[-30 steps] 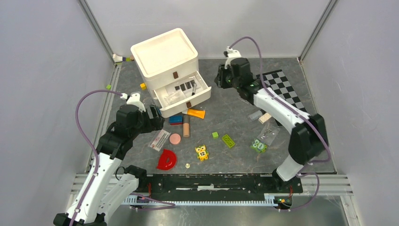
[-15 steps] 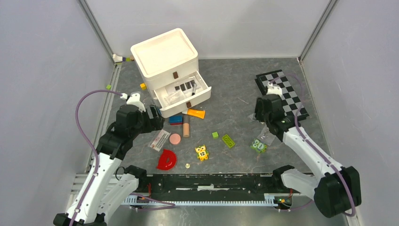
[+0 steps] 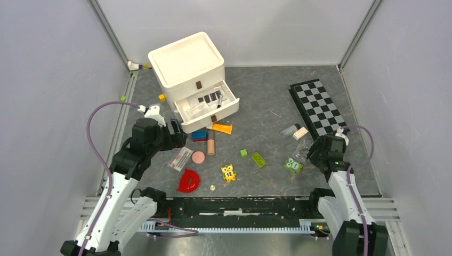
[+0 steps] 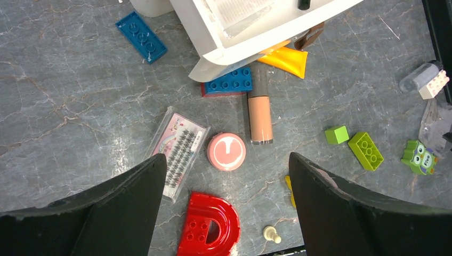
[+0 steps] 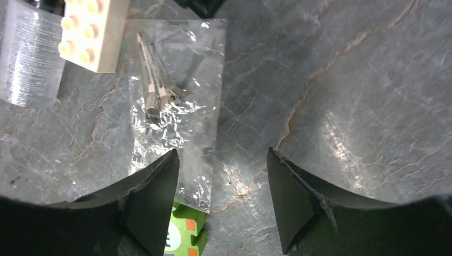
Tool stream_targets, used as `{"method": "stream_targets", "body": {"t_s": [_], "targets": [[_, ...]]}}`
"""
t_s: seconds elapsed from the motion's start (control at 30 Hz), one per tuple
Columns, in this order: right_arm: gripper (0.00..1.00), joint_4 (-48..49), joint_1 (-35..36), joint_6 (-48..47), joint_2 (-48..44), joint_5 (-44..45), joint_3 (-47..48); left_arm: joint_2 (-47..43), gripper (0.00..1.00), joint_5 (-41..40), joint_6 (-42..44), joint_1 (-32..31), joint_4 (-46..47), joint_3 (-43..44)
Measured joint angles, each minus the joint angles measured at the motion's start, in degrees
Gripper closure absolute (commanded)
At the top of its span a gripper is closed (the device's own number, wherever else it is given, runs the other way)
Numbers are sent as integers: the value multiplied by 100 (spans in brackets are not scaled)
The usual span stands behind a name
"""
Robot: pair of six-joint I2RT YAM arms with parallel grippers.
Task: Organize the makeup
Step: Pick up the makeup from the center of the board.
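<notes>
One drawer point(image 3: 226, 109) of the white cabinet point(image 3: 186, 61) is open, with clear packets point(image 3: 196, 110) inside. The orange tube point(image 3: 223, 128), beige stick point(image 3: 211, 143) and pink disc point(image 3: 198, 157) lie on the table point(image 3: 266, 106) before it. The left gripper point(image 4: 226, 160) and right gripper point(image 5: 221, 154) stand wide, empty.

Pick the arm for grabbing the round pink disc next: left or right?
Left. Its open left hand hangs by the drawer's corner, on the same side as the pink disc. The right hand is far off on the other side, above a clear packet.
</notes>
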Motion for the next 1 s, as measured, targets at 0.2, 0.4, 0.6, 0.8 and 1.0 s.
{"method": "stream_targets", "body": {"t_s": [0.2,0.4,0.6,0.8,1.0], "targets": [[34,590,-1191,291,-323,-1519,-535,0,9,13,0,0,2,-7],[38,1307,-1502,699,-505,-2697,-1001,0,9,20,0,0,9,-7],[50,1506,-1620,844,-437,-3176,-1158,0,9,20,0,0,11,-7],[76,1746,-1797,927,-402,-3368,-1401,-13,9,20,0,0,11,-7],[98,1814,-1880,949,-546,-3432,-1563,-13,9,20,0,0,11,-11]]}}
